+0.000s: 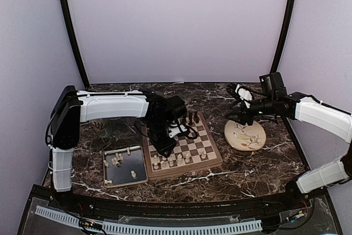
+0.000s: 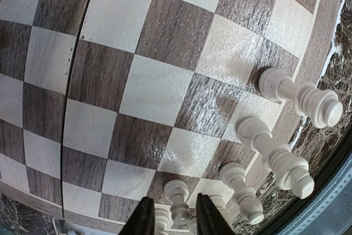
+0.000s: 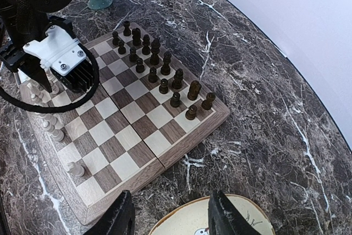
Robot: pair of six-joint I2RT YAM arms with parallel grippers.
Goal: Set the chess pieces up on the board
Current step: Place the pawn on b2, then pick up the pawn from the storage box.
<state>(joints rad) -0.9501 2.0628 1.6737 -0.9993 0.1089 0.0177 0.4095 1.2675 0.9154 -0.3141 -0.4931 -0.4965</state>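
Top external view shows the dark marble table [image 1: 264,169] with both arms over it. The left arm [image 1: 110,105] reaches from its base across to the right, bends at the elbow and points its wrist straight down over the near left part of the board [image 1: 184,172]. The right arm [image 1: 322,116] is folded in from the right side, with its wrist held above the far edge of the round plate [image 1: 258,141]. The board lies in the middle of the table, between the grey tray [image 1: 124,150] on its left and the plate on its right. The plate's painted pattern shows a branch with leaves.

Dark pieces [image 3: 155,48] stand in two rows along the far side of the board. White pieces [image 1: 179,159] stand on the near rows, and a few more white ones [image 1: 116,160] lie in the tray.

The left gripper [image 2: 175,218] has its fingers [image 2: 144,217] narrowly parted on either side of a white pawn [image 2: 179,196] on the board's second row. Whether they press on it cannot be told. The right gripper [image 3: 171,216] is partly open with nothing between its fingers [image 3: 226,213].
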